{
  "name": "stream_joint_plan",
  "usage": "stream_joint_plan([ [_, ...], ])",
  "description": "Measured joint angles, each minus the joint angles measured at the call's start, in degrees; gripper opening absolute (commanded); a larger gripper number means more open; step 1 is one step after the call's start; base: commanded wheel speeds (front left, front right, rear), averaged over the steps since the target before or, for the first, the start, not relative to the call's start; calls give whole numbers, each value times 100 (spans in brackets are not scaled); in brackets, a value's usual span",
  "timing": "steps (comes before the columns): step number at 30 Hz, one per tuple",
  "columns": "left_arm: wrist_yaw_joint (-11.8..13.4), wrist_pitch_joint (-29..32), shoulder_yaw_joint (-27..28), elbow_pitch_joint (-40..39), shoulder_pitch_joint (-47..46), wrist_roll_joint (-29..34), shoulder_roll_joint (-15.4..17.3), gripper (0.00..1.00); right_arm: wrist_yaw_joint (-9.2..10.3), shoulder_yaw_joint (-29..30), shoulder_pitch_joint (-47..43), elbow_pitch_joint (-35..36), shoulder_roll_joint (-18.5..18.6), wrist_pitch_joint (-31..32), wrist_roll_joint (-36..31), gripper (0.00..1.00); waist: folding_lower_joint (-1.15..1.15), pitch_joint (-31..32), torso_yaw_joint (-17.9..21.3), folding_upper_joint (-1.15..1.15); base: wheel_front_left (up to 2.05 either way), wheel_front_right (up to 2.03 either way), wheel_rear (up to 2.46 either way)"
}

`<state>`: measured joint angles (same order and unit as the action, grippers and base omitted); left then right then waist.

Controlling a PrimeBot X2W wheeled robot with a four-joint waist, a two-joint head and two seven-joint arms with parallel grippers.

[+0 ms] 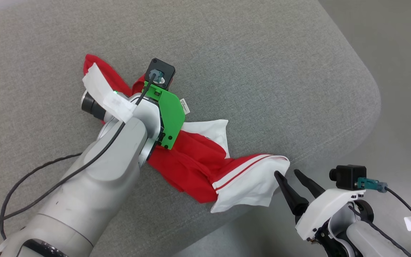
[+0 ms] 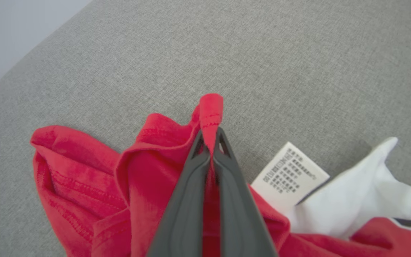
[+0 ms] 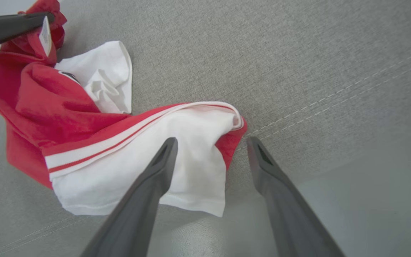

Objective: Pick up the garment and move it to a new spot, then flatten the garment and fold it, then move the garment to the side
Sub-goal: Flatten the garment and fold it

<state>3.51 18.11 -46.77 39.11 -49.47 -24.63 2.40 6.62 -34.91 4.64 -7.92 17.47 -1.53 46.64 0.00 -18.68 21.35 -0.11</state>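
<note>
A red and white garment (image 1: 198, 160) lies crumpled on the grey cushion (image 1: 248, 64), with a white striped sleeve lying near the front edge. My left gripper (image 2: 211, 141) is shut on a red fold of the garment (image 2: 148, 167), a hem tip sticking up between the fingertips. In the head view the left wrist covers that grip. My right gripper (image 1: 287, 174) is open just off the cushion's edge, beside the white sleeve end. In the right wrist view the right gripper (image 3: 211, 141) has its left finger in front of the white sleeve (image 3: 155, 153), with part of it between the fingers.
A white care label (image 2: 289, 171) sticks out of the garment next to my left fingers. The cushion's rounded corner (image 1: 366, 89) drops to a pale floor (image 1: 398, 135) on the right. A black cable (image 1: 30, 185) trails across the cushion at the left.
</note>
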Motion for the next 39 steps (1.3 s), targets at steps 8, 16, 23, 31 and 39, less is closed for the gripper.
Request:
stream_joint_plan([
  [8, 1, -3, -22, 15, -4, -41, 0, 0, -82, -44, 209, -196, -130, 0, 1, 100, 0, 15, -70, 0, 0, 0, 0],
  [16, 2, -11, -70, 16, -5, -66, 0, 0, -135, -43, 222, -436, -198, -1, 101, 100, 0, 34, -125, 0, 0, 0, 0],
  [23, 8, -26, -108, 25, -8, -194, 0, 0, -208, -42, 250, -648, -310, -22, 183, 100, 0, 37, -149, 0, 0, 0, 0],
  [31, 11, -35, -140, 26, -13, -226, 0, 0, -301, -36, 428, -866, -408, -54, 227, 100, 0, 37, -168, 0, 0, 0, 0],
  [39, 13, -85, -152, 26, -14, -271, 0, 0, -428, 41, 558, -1007, -500, -216, 283, 0, 0, 41, -223, 0, 0, 0, 0],
])
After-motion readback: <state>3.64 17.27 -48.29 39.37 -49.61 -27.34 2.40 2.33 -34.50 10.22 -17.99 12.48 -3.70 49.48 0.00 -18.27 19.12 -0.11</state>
